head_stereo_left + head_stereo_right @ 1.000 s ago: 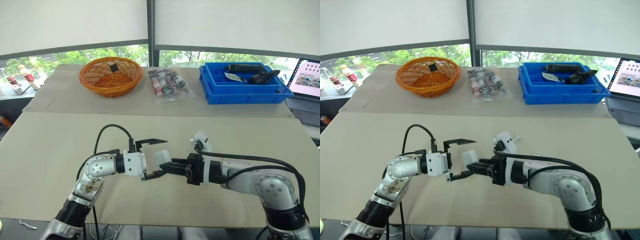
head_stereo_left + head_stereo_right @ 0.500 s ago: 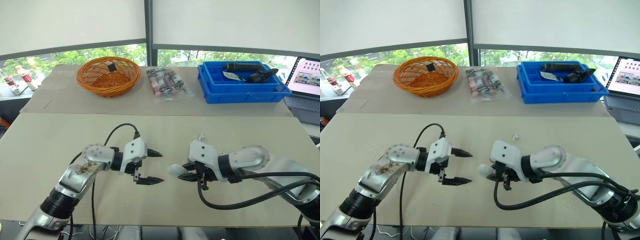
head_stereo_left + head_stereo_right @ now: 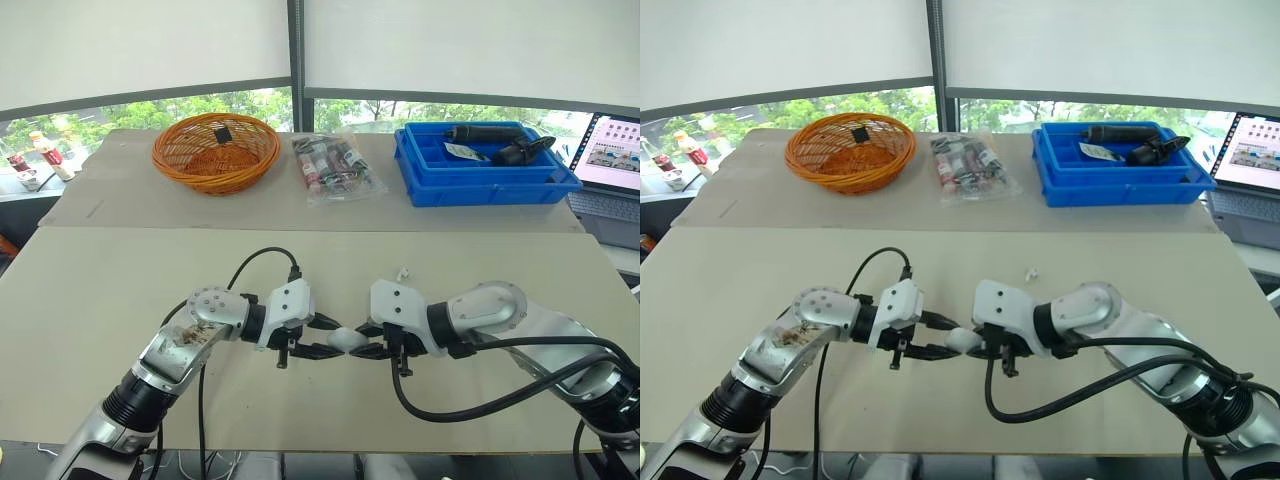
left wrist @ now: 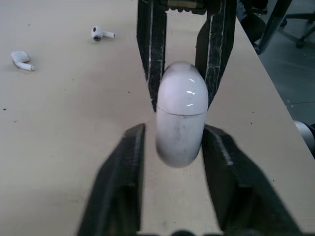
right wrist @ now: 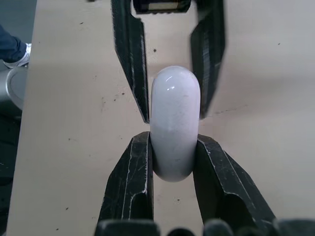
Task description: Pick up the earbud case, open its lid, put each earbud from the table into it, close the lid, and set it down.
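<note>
The white earbud case [image 3: 346, 340] hangs just above the table [image 3: 90, 300], lid shut, between my two grippers, which meet nose to nose. My right gripper [image 5: 173, 140] is shut on one end of it. From the other side, my left gripper [image 4: 173, 132] has its fingers [image 5: 135, 73] closed in around the opposite end, with the pads not yet against the case's sides. Two white earbuds [image 4: 20, 60] [image 4: 101, 33] lie loose on the table beyond the case. One earbud [image 3: 1031, 272] lies just behind my right wrist.
At the back stand an orange wicker basket [image 3: 218, 150], a clear bag of small items [image 3: 338, 168] and a blue bin [image 3: 490, 165] holding dark tools. A laptop [image 3: 612, 160] sits at the far right. The table's front edge is close below both arms.
Half a second ago the grippers were apart, the left one wide open. My left gripper has since moved in to the case and narrowed its fingers around it; the right still holds the case.
</note>
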Action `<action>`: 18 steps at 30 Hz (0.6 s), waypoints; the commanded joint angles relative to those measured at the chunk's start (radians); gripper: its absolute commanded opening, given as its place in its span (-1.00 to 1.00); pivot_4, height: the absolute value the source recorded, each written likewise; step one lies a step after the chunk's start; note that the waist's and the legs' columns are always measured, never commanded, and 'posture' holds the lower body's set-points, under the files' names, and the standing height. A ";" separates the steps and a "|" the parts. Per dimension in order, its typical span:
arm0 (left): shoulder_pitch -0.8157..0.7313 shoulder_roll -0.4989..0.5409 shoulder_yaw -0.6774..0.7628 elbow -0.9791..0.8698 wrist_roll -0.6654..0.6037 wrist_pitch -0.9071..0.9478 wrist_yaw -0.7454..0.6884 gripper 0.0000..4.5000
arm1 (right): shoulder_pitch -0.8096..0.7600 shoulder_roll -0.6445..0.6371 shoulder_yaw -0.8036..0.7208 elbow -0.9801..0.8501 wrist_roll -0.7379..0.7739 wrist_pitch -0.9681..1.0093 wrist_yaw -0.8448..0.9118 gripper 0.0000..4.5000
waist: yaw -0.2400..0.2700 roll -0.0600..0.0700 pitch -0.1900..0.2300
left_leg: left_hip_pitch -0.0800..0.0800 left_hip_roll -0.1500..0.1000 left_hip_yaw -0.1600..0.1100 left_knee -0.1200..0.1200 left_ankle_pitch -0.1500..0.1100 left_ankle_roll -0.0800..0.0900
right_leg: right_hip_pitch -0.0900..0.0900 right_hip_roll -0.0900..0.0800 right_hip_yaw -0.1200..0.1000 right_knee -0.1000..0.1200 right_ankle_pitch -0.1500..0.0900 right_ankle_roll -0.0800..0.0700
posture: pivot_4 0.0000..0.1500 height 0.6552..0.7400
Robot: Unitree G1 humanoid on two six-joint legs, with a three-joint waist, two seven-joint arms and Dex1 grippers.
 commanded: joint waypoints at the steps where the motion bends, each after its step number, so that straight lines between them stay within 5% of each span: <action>1: -0.016 -0.016 -0.007 -0.011 0.014 -0.008 0.013 -0.76 | -0.024 0.016 -0.026 -0.030 -0.006 0.003 0.012 -0.68 | 0.000 0.000 0.000 | 0.000 0.000 0.000 0.000 0.000 0.000 | 0.000 0.000 0.000 0.000 0.000 0.000 | 1.00 -0.08; 9: 0.007 -0.044 0.002 0.006 0.033 -0.022 0.036 -0.76 | 0.005 0.013 -0.034 -0.054 -0.028 -0.007 0.032 -0.68 | 0.001 0.000 0.000 | 0.000 0.000 0.000 0.000 0.000 0.000 | 0.000 0.000 0.000 0.000 0.000 0.000 | 1.00 -0.08; 11: 0.019 -0.046 0.014 0.018 0.026 -0.033 0.027 -0.76 | 0.025 -0.006 -0.041 -0.054 -0.048 -0.033 0.043 -0.22 | 0.001 0.000 0.000 | 0.000 0.000 0.000 0.000 0.000 0.000 | 0.000 0.000 0.000 0.000 0.000 0.000 | 1.00 -0.08; 16: 0.085 -0.079 0.087 0.055 -0.064 -0.056 0.005 -0.76 | 0.074 -0.055 -0.116 -0.077 -0.073 -0.089 0.046 0.56 | 0.001 0.000 0.000 | 0.000 0.000 0.000 0.001 0.000 0.000 | 0.000 0.000 0.000 0.001 0.000 0.000 | 1.00 -0.08; 18: 0.114 -0.111 0.133 0.068 -0.129 -0.047 0.003 -0.76 | 0.097 -0.054 -0.154 -0.094 -0.068 -0.116 0.041 0.71 | 0.001 0.000 0.000 | 0.000 0.000 0.000 0.001 0.000 0.000 | 0.000 0.000 0.000 0.001 0.000 0.000 | 1.00 -0.08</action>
